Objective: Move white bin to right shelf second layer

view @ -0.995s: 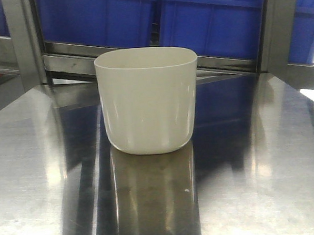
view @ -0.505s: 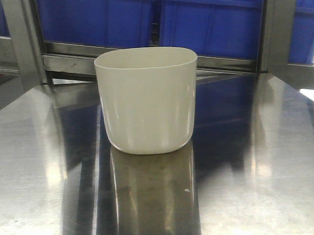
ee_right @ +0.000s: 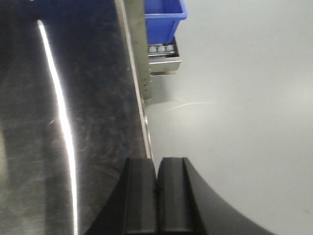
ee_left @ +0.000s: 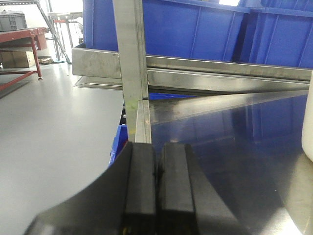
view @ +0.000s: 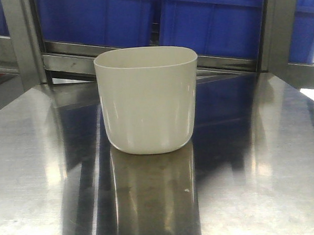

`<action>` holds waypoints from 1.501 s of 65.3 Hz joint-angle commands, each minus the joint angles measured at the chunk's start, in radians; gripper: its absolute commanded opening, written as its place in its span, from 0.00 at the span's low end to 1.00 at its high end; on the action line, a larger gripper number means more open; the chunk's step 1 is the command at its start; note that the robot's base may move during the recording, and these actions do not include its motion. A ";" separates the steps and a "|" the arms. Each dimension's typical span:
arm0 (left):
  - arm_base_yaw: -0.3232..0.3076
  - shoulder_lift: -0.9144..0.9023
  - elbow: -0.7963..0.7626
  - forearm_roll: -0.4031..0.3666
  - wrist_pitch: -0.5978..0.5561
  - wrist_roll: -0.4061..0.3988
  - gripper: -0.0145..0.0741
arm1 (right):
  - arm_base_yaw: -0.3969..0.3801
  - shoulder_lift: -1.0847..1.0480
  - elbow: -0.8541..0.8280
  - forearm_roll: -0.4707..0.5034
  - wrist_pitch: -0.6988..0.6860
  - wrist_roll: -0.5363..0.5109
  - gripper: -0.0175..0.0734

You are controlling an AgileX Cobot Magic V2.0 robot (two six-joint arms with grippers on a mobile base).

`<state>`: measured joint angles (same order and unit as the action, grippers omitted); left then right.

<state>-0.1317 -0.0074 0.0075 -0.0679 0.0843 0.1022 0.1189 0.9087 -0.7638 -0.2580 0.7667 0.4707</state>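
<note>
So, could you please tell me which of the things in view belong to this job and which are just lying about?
Job:
white bin, upright on the tabletop
left claw, shut and empty
right claw, shut and empty

Lying about:
blue crates behind the bin
steel rack posts
red-framed bench across the floor

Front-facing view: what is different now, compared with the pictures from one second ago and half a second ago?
Nothing visibly changed. The white bin stands upright on the same spot of the steel tabletop, in front of the blue crates, and nothing is holding it.
</note>
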 commanded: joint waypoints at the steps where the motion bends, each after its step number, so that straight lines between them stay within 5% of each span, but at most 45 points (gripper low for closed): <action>1: -0.005 -0.014 0.037 -0.006 -0.084 -0.003 0.26 | 0.032 0.031 -0.055 -0.037 -0.033 0.036 0.26; 19: -0.005 -0.014 0.037 -0.006 -0.084 -0.003 0.26 | 0.092 0.098 -0.129 -0.142 -0.016 0.240 0.56; 43: -0.005 -0.014 0.037 -0.006 -0.084 -0.003 0.26 | 0.154 0.102 -0.143 -0.185 -0.033 0.267 0.55; 68: -0.005 -0.014 0.037 -0.006 -0.084 -0.003 0.26 | 0.218 0.295 -0.346 -0.208 0.278 0.276 0.55; 80: -0.005 -0.014 0.037 -0.006 -0.084 -0.003 0.26 | 0.262 0.324 -0.394 -0.208 0.287 0.373 0.55; 98: -0.005 -0.014 0.037 -0.006 -0.084 -0.003 0.26 | 0.346 0.414 -0.493 -0.159 0.318 0.378 0.55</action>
<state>-0.1317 -0.0074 0.0075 -0.0679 0.0843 0.1022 0.4515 1.3122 -1.1894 -0.4067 1.0939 0.8414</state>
